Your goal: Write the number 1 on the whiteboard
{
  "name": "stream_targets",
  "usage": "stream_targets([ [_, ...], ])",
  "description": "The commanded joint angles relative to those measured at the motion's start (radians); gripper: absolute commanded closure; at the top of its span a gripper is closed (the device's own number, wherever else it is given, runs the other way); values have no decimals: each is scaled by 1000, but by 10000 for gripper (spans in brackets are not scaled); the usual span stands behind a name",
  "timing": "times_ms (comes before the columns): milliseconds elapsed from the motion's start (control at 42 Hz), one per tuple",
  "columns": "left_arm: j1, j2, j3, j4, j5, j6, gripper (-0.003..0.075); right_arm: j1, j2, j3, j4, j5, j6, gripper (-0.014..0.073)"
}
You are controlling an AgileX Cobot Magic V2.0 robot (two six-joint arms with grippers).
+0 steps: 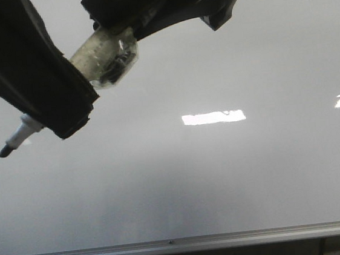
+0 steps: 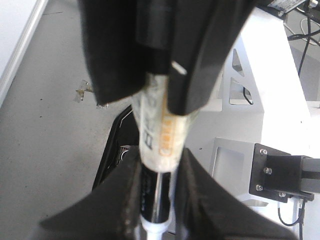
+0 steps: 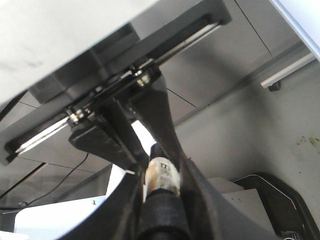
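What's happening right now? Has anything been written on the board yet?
Left gripper shut on marker, right gripper shut on its taped rear end. Whiteboard bare, no stroke yet. Tip close to board, contact unclear. Nothing in the way.

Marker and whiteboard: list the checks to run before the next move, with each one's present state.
1. Marker clamped in the left gripper: ok.
2. Right gripper clear of the marker: not ok, its fingers are shut on the taped end.
3. Marker tip uncapped: ok, the dark nib shows.
4. Tip touching the whiteboard: cannot tell.
5. Visible part of the board free of strokes: ok, only light reflections.
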Motion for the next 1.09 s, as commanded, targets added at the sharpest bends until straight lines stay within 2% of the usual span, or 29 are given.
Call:
stream_targets([
  [0, -8, -35, -32, -62, -2, 5, 740, -2, -37, -28, -4, 135, -2, 662],
  [95, -8, -35, -32, -62, -37, 5, 713, -2, -39, -28, -4, 130, -3, 662],
  [143, -8, -35, -32, -59, -49, 5, 657, -2, -43, -28, -9, 117, -3, 661],
  [238, -8, -35, -32, -37, -84, 5, 486, -2, -64, -28, -23, 60, -3, 654],
  [285, -3, -35, -32, -24, -102, 5, 355, -3, -84, -28, -31, 19, 1, 653],
  [309, -2, -35, -32, -19, -113, 5, 322, -3, -90, -28, -38, -1, 9, 653],
  [357, -2, -37, -32, 7, -144, -2, 205, -3, -117, -28, -70, -55, 34, 653],
  [428, -2, -43, -32, 39, -186, -2, 113, -3, -155, -24, -142, -147, 88, 653],
  [500, -2, -49, -32, 64, -215, -7, 92, -3, -198, -12, -233, -251, 161, 653],
  [619, -2, -70, -32, 104, -240, -41, 102, -3, -277, 28, -381, -423, 296, 653],
  [737, -2, -97, -32, 163, -281, -105, 180, -3, -369, 99, -490, -586, 429, 653],
  [809, -2, -111, -32, 200, -300, -136, 273, -3, -427, 157, -539, -685, 488, 653],
  [904, -2, -129, -32, 220, -316, -159, 441, -3, -514, 250, -584, -822, 533, 653],
  [999, -2, -138, -32, 220, -322, -159, 634, -3, -609, 354, -586, -948, 535, 653],
  [1070, -2, -143, -32, 220, -336, -168, 741, -3, -667, 417, -586, -1022, 535, 653],
])
